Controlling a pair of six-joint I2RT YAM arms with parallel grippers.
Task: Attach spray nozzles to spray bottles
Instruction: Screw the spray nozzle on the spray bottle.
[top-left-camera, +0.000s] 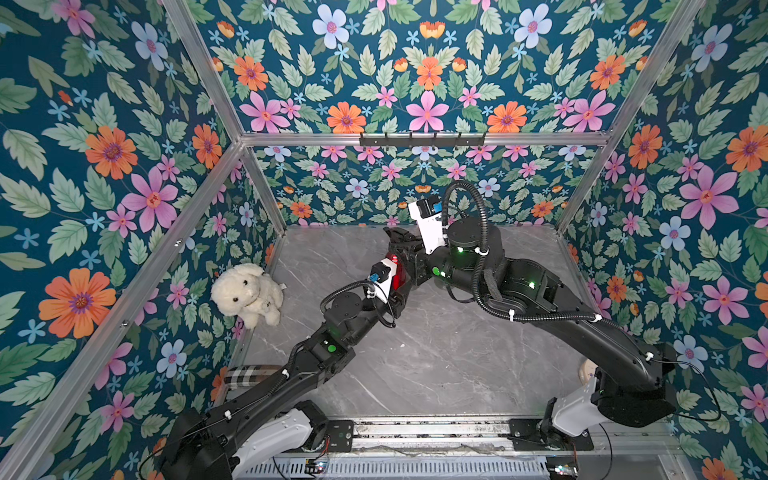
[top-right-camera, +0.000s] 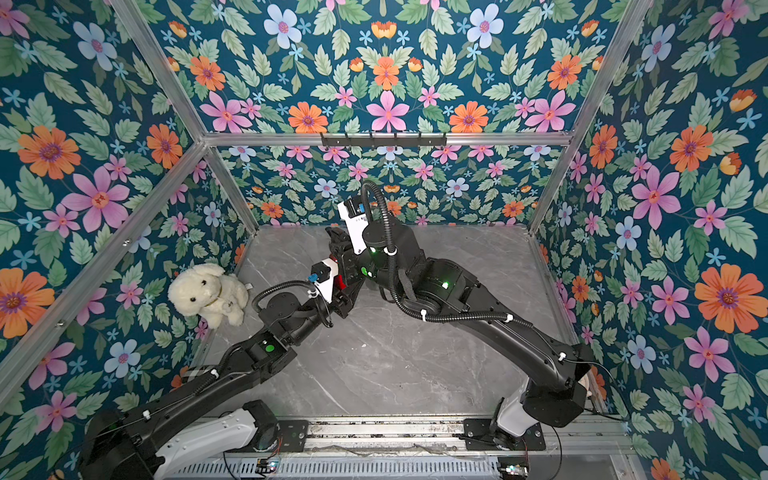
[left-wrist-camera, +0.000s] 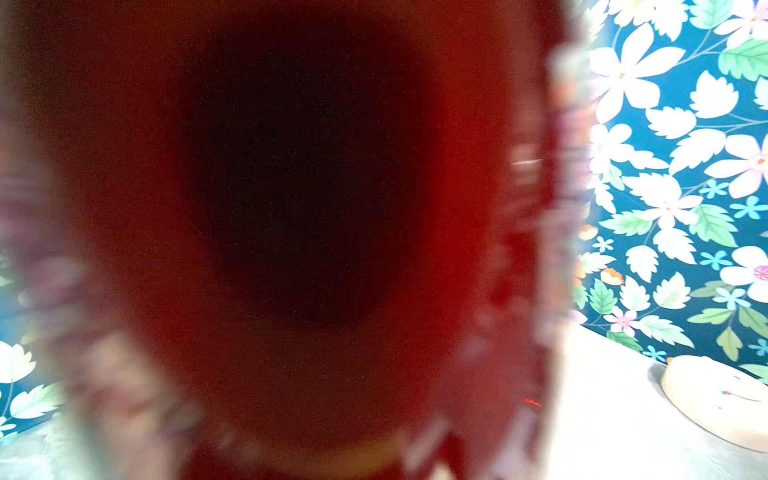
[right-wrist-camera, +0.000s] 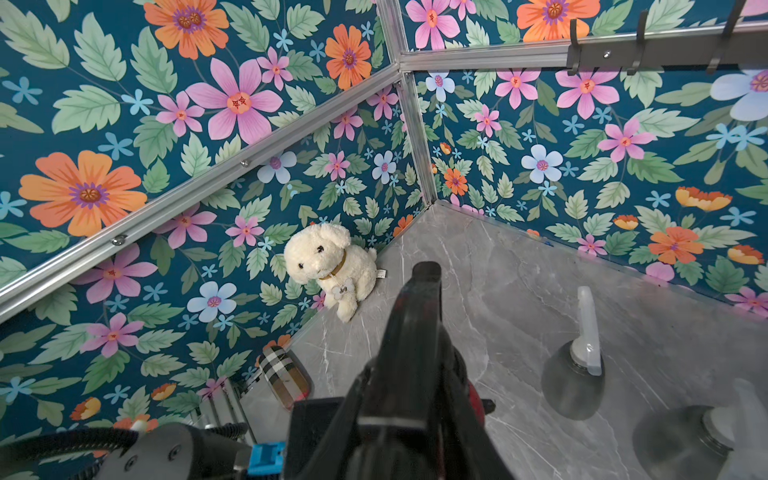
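A: Your left gripper (top-left-camera: 400, 286) is closed round the small shiny red metal bottle (top-left-camera: 397, 270), out from the cream plush dog (top-left-camera: 248, 293) toward the middle of the grey marble table (top-left-camera: 436, 365). Its wrist camera sees almost nothing but blurred red, so the bottle sits right up against it.

B: I judge the bottle's long axis to be upright, since its right side runs nearly straight up and down in that wrist view. Your right gripper (top-left-camera: 404, 248) reaches in from the side away from the dog and hangs directly above the bottle. The black plastic trigger sprayer head (right-wrist-camera: 415, 328) is under it.

A: You cannot tell from here whether those right jaws are pinching the head or parted from it. It is black on black in every view.

B: Your next move turns on that stack: head over neck, on one axis. A sliver of red shows just beneath the black collar in the right wrist view, and the spout points toward the dog. Whether the thread is home is hidden.

A: Your right arm is the nearer one for any twisting. Your left only needs to hold firm.

B: Farther from the dog, the two smoky-grey translucent plastic bottles (right-wrist-camera: 575, 382) each seem to carry a whitish sprayer head (right-wrist-camera: 587, 324), so this looks like the last pair.
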